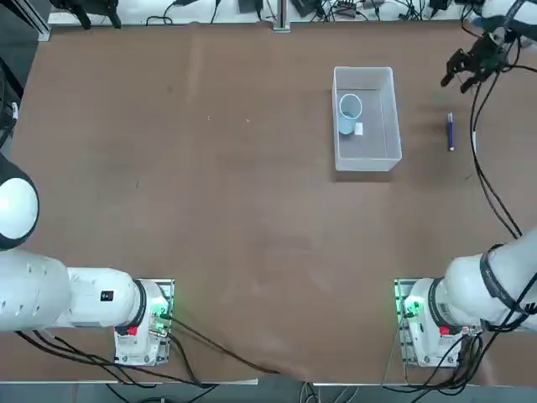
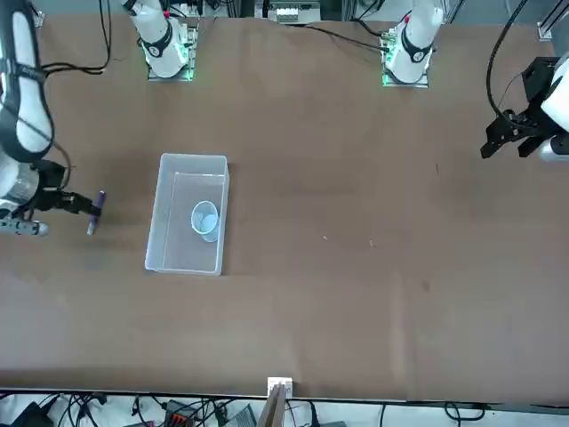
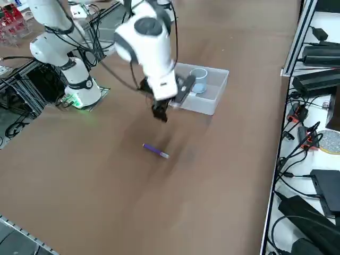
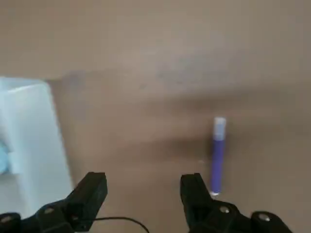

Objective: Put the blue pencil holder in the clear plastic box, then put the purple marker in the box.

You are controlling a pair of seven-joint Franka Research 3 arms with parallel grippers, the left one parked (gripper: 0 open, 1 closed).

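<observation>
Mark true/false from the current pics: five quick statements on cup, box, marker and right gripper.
1. The cup is inside the box. True.
2. The cup lies on its side. False: it stands upright.
3. The marker is in the box too. False: it lies on the table, outside the box.
4. The right gripper is above the table beside the box, fingers apart. True.
5. The right gripper has the marker between its fingers. False: nothing is between them; the marker is down on the table.
</observation>
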